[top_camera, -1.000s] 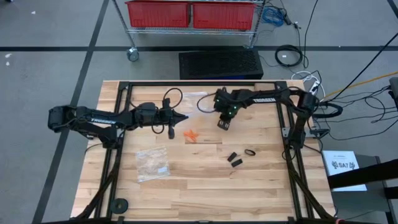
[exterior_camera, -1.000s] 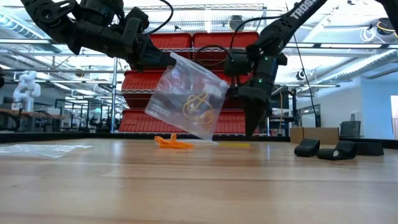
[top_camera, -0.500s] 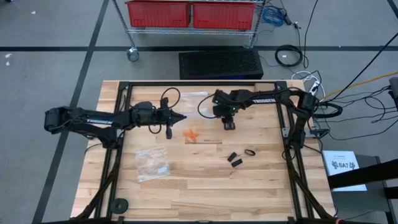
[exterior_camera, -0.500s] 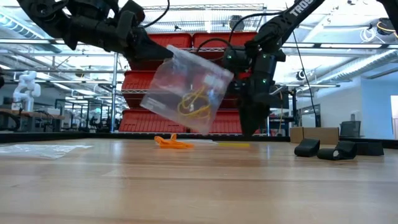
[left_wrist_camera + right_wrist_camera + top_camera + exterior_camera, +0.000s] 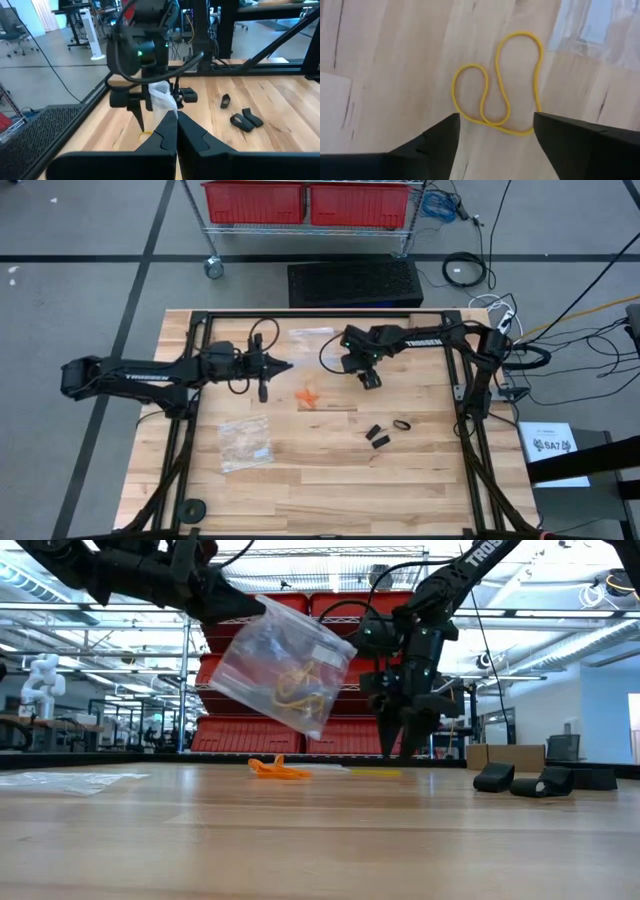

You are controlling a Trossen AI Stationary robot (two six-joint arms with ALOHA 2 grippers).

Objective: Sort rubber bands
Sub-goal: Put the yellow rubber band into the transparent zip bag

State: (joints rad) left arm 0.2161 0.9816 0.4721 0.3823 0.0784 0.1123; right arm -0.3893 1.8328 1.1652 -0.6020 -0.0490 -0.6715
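My left gripper [image 5: 288, 366] is shut on a clear zip bag [image 5: 285, 670] that hangs above the table with yellow rubber bands [image 5: 300, 685] inside. My right gripper [image 5: 402, 748] points down just right of the bag, open. A single yellow rubber band [image 5: 497, 85] lies flat on the wood under the gap between its fingers, untouched. Orange rubber bands [image 5: 308, 395] lie in a small heap on the table between the arms. Black rubber bands [image 5: 380, 435] lie nearer the front, right of centre. My left gripper pinches the bag's upper corner [image 5: 262, 612] between its two fingers, coming in nearly level from the table's left. Seen past the fingertips, the plastic [image 5: 162, 96] is bunched there. The bag hangs down and to the right, tilted and lifted clear.
Another clear bag [image 5: 245, 442] lies flat at the near left. A pale clear sheet [image 5: 310, 333] lies toward the far edge, left of the right gripper. The black frame rails [image 5: 190, 410] run along both table sides. A cart with red bins [image 5: 305, 202] stands beyond the far edge.
My right gripper has opened, its fingers now spread wide above the yellow band. My left gripper has gone up and toward the table's left edge, carrying the bag higher and tipping it a little.
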